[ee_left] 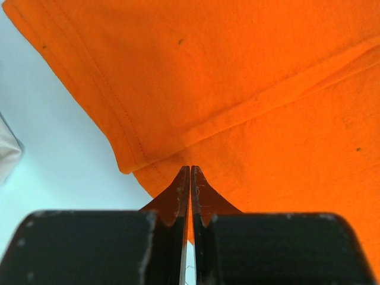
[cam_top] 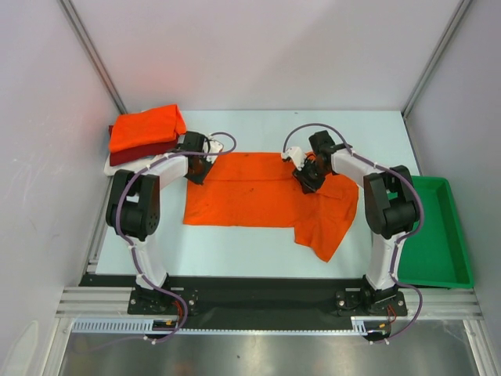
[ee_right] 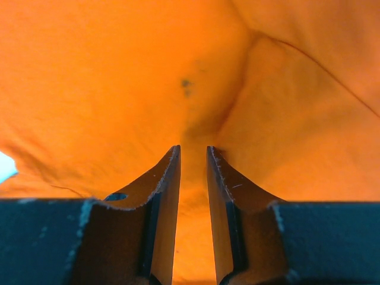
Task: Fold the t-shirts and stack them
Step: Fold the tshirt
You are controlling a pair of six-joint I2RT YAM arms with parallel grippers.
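Observation:
A bright orange t-shirt [cam_top: 250,200] lies spread across the middle of the table, with one part hanging toward the front right. My left gripper [cam_top: 197,166] is at its back left corner. In the left wrist view its jaws [ee_left: 190,169] are pressed together on the hem of the shirt [ee_left: 249,89]. My right gripper [cam_top: 308,178] is at the shirt's back right. Its narrow-set jaws [ee_right: 193,148] are empty just above the orange cloth [ee_right: 119,89], which fills that view. A folded orange t-shirt [cam_top: 145,127] lies on a dark red one [cam_top: 141,151] and a white one [cam_top: 116,164] at the back left.
A green plastic tray [cam_top: 458,235] sits at the right edge of the table. The folded stack is close behind the left gripper, and its white cloth [ee_left: 7,154] shows at the left edge of the left wrist view. Walls close in the back and both sides.

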